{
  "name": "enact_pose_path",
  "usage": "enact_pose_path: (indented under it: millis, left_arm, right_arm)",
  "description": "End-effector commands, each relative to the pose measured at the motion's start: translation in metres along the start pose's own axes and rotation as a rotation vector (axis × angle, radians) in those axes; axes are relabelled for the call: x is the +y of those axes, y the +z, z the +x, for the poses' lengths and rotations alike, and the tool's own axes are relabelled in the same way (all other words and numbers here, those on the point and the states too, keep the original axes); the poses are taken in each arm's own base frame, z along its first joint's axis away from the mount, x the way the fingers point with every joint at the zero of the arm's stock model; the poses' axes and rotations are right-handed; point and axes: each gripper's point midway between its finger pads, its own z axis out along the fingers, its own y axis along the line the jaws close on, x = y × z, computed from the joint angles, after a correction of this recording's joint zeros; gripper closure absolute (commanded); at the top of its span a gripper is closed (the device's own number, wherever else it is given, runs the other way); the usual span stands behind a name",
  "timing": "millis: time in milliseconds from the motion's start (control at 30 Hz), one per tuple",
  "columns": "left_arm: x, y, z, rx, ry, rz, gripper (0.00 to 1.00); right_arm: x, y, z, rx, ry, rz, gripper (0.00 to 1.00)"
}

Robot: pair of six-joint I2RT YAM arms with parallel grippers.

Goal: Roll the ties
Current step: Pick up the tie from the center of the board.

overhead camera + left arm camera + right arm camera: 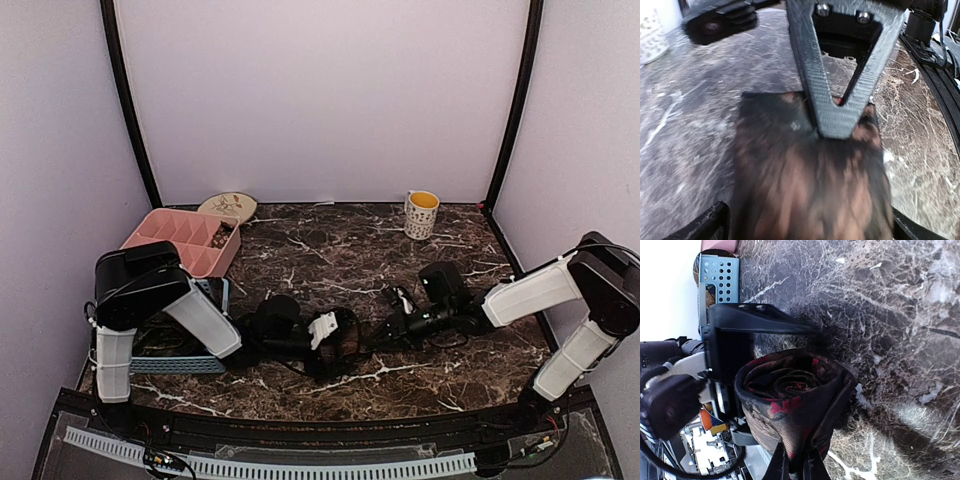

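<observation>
One tie [790, 400], dark with red pattern, is wound into a coil standing on the marble table [330, 250]. My right gripper [797, 466] is shut on the coil's outer wall, near its loose end. In the left wrist view the tie [810, 185] is a blurred brown mass, with the right gripper's grey finger [835, 105] pressed on its far side. My left gripper [807, 227] is open and straddles the coil, with fingers [707, 225] at both lower corners. From the top view both grippers meet at the tie [347, 340] at mid-table. Other ties are in view in the blue basket and the pink tray.
A pink divided tray [185, 240] and a plate [227, 206] sit at the back left. A mug [421, 214] stands at the back right. A blue perforated basket [180, 365] lies under the left arm.
</observation>
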Motion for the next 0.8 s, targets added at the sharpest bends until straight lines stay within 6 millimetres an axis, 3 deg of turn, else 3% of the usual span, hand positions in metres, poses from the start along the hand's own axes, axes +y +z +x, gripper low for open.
enact_pose_path:
  millis: [0,200,367,533,767]
  left_arm:
    - [0.014,-0.03,-0.037,-0.108,-0.051,-0.096,0.01]
    - [0.036,-0.063,-0.058,-0.189,-0.278,-0.205,0.01]
    - [0.054,-0.073,-0.067,-0.139,-0.498,-0.241,0.01]
    - [0.033,-0.081,-0.092,-0.265,-0.648,0.005,0.01]
    - [0.025,-0.071,-0.097,-0.329,-0.919,0.242,0.01]
  right_arm:
    - [0.001,-0.006,-0.005,-0.032,-0.018,-0.009,1.0]
    - [0.009,-0.017,-0.017,-0.083,-0.036,-0.041,1.0]
    - [0.022,-0.028,-0.029,-0.132,-0.067,-0.078,1.0]
    - [0.036,-0.033,-0.034,-0.146,-0.1,-0.114,1.0]
    - [0.062,-0.045,-0.033,-0.168,-0.163,-0.203,1.0]
